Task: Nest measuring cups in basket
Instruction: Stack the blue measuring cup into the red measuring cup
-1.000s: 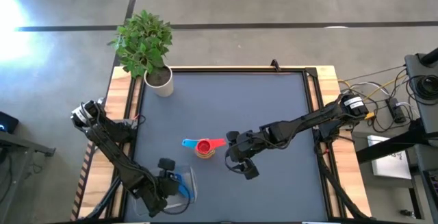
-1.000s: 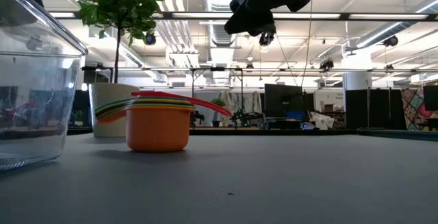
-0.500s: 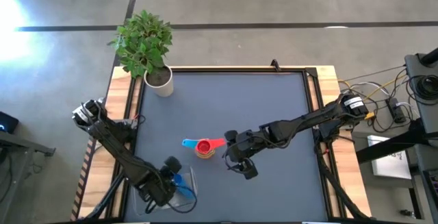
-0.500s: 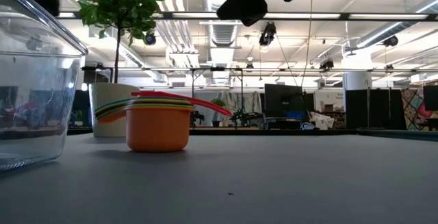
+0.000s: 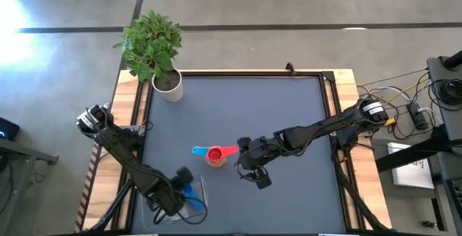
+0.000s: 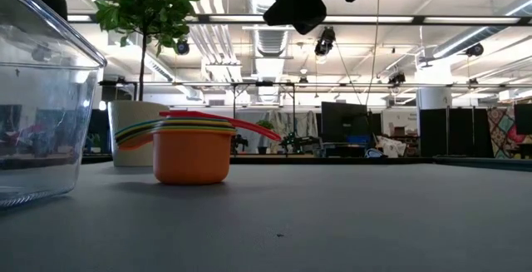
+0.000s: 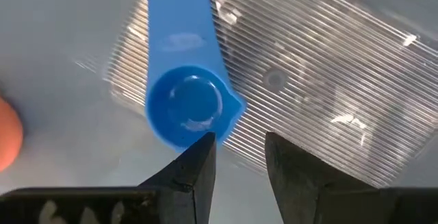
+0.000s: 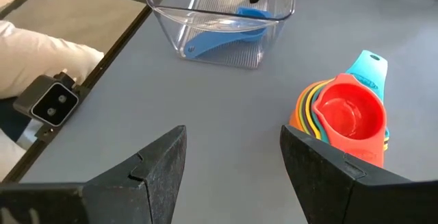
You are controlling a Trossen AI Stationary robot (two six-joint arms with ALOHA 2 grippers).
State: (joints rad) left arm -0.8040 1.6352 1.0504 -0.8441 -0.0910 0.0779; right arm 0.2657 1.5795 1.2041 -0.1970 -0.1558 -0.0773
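Measuring cups sit in two places on the dark table [image 5: 289,113]. Six of them are nested in one stack [image 5: 215,156] near the table's middle, orange at the bottom and red-pink on top, with a teal handle pointing left and a red-pink handle pointing right. The seventh, the blue cup [image 7: 186,104], lies alone inside the clear basket [image 5: 196,208] at the near left corner of the table.

A white pot with a leafy plant [image 5: 153,45] stands at the far left corner, well apart from both the stack and the basket. Nothing lies on the bare surface between the stack and the basket.

The left gripper [image 7: 237,157] hangs over the basket, its jaws released with a narrow gap between them and nothing in them. In the left wrist view the blue cup's bowl lies just beyond one fingertip, to the side of the gap, not between the fingers; whether that tip touches the rim cannot be told.

The right gripper [image 8: 233,157] is raised above the table just right of the stack, its jaws spread wide and empty. The stack lies beside and below it, apart from both fingers, and the basket is farther off past the stack.
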